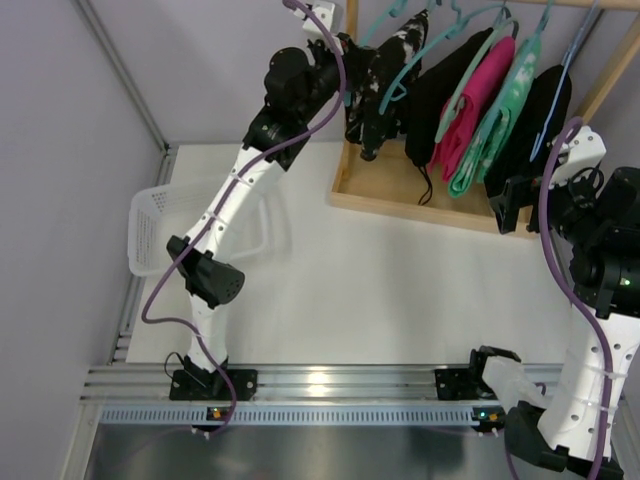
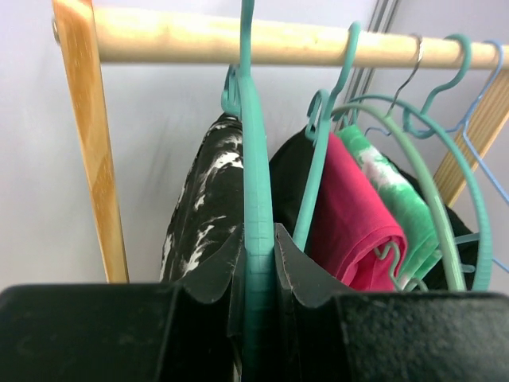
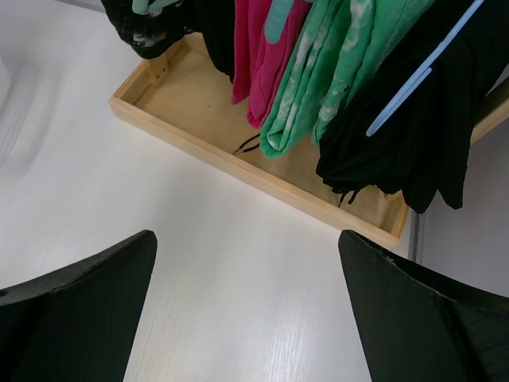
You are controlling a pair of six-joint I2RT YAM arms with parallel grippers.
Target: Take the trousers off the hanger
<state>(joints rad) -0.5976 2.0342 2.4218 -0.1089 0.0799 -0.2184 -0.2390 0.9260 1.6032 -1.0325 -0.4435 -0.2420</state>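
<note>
Judges the trousers (image 2: 199,207) soft, light and limp on the hanger (image 2: 257,159) under the wooden rail (image 2: 175,36), finds the left gripper (image 2: 258,239) clamped on that stiff frame and the right gripper (image 3: 246,239) wide open, empty; advises pinching the hanging fabric.

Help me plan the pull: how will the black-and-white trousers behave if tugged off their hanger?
Likely floppy: the trousers hang in soft folds, so they should sag and bunch when pulled. Probably light: the thin hanger carrying them looks unbent. They may slide off fairly cleanly, since the left gripper pinches the hanger, which should limit swinging.
</note>
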